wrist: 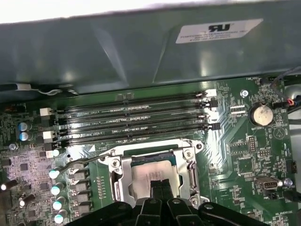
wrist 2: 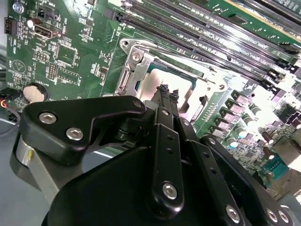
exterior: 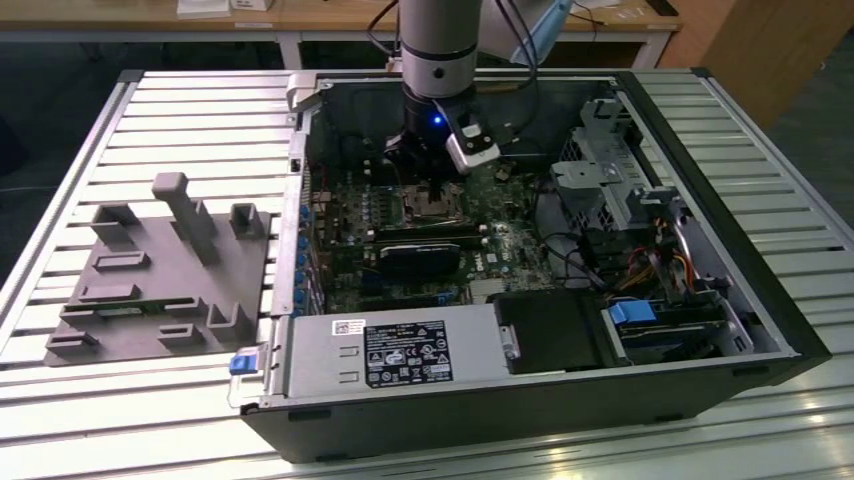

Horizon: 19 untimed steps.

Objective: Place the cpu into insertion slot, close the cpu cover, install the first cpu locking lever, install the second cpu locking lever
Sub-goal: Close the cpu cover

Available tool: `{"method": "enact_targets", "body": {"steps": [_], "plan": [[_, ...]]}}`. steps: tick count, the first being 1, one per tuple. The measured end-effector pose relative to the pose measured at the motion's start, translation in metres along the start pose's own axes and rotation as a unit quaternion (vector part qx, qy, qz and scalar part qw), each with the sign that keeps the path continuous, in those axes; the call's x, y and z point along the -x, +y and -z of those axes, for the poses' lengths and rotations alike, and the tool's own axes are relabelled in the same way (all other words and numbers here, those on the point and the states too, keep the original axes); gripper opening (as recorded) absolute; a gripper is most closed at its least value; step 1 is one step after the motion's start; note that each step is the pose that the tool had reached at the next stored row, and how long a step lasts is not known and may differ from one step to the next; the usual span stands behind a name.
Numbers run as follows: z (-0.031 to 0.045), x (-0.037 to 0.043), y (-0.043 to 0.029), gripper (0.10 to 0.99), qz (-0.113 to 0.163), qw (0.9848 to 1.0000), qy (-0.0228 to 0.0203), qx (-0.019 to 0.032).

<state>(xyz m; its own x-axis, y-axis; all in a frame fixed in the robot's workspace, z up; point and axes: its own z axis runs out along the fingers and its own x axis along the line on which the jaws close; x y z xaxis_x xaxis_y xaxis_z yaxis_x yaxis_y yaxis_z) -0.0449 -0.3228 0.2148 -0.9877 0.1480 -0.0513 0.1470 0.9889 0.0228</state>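
Plainly the cpu (wrist: 148,172) already lies flat in the slot (exterior: 430,207), its pale top showing through the window of the cover (wrist: 118,176), which looks folded down over it. The gripper (wrist: 161,187) hangs right above that window. In the second wrist view its fingers (wrist 2: 162,110) are pressed together, pinching nothing that I can make out. Their tips are at or just over the chip; I cannot tell if they touch it. A thin lever (wrist: 89,158) angles out beside one corner of the cover, and whether it is latched is unclear.

I judge the chip to be light, stiff and easily marked, best held by two opposite edges and never forced. The cover is likely thin and springy sheet metal, best pushed at its free edge. The lever seems to be a slim wire that could slip off smooth fingers.

Room is tight, since memory slots (wrist: 136,125) run just beside the cover and the case (exterior: 561,410) walls it in. The case lies open on a pale slatted worktop (exterior: 200,130), with a grey fixture (exterior: 160,270) on the exterior view's left.
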Motion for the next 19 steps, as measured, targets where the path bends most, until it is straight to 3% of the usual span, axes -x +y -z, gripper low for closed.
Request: {"method": "enact_targets", "body": {"steps": [10, 19], "plan": [[0.0, -0.0007, -0.0034, 0.102, -0.001, 1.0, -0.0006, 0.001], [-0.0003, -0.0188, -0.0062, 0.102, -0.001, 1.0, -0.0055, 0.0018]]}}
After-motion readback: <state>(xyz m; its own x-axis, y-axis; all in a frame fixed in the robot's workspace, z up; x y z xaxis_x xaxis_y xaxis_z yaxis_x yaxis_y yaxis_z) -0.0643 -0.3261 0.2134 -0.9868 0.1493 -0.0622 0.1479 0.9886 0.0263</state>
